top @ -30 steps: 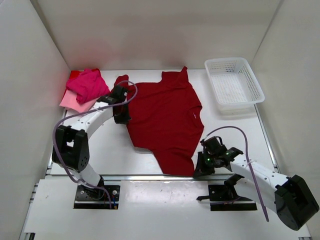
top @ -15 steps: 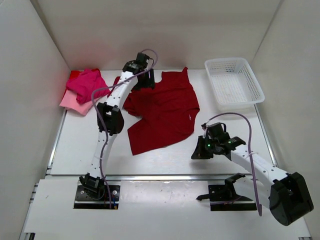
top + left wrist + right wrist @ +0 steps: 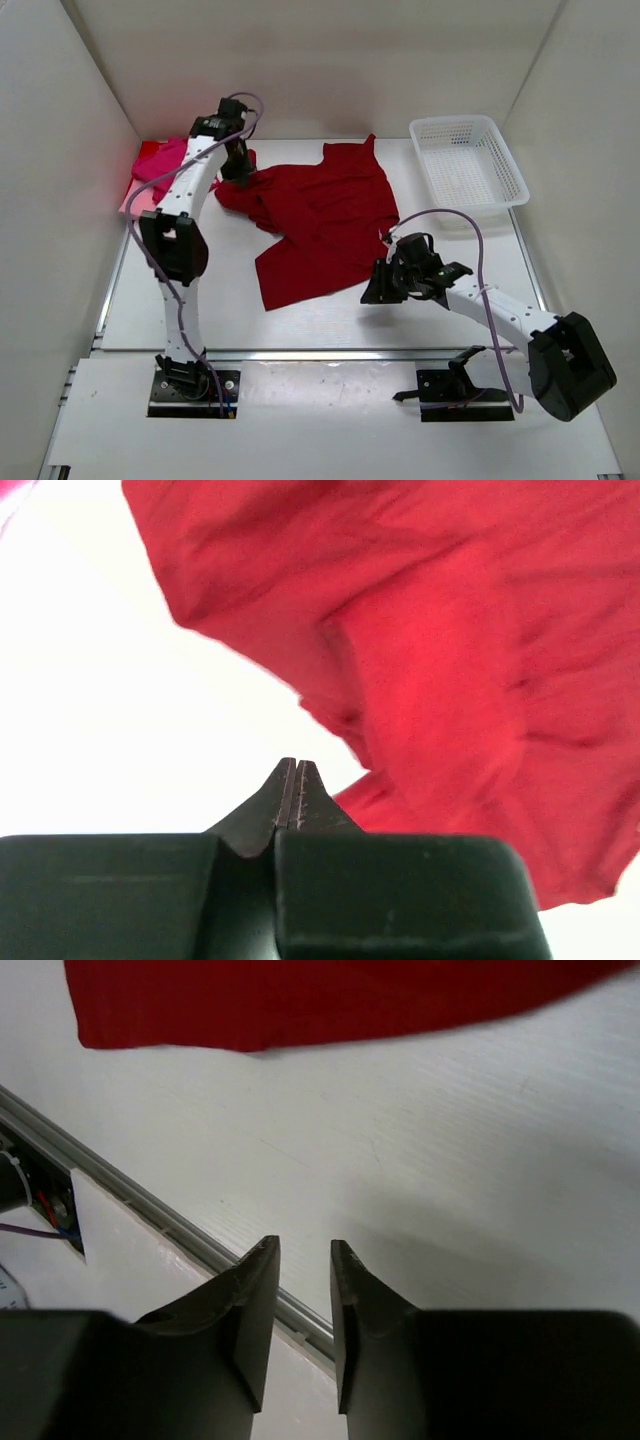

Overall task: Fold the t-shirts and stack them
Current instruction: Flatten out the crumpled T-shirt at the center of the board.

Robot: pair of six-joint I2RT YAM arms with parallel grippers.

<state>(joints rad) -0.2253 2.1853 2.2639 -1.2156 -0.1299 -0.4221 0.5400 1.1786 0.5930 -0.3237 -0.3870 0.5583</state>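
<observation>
The large dark crimson t-shirt (image 3: 325,215) lies rumpled mid-table, its left side bunched up and its lower part folded over. My left gripper (image 3: 238,168) is shut at the shirt's bunched left sleeve; in the left wrist view its tips (image 3: 293,765) meet with no cloth between them, and the crimson cloth (image 3: 450,680) lies beyond. My right gripper (image 3: 372,292) is open and empty over bare table just right of the shirt's lower hem (image 3: 300,1000). The hot pink t-shirt (image 3: 158,160) and the pale pink one (image 3: 130,203) sit at the back left, partly hidden by my left arm.
A white mesh basket (image 3: 468,170) stands at the back right. White walls enclose the table on three sides. A metal rail (image 3: 150,1200) runs along the table's front edge, below my right gripper.
My left arm swung from the shirt's left edge to the back left, dragging and bunching the crimson shirt. My right gripper moved up and left from the front edge toward the hem.
</observation>
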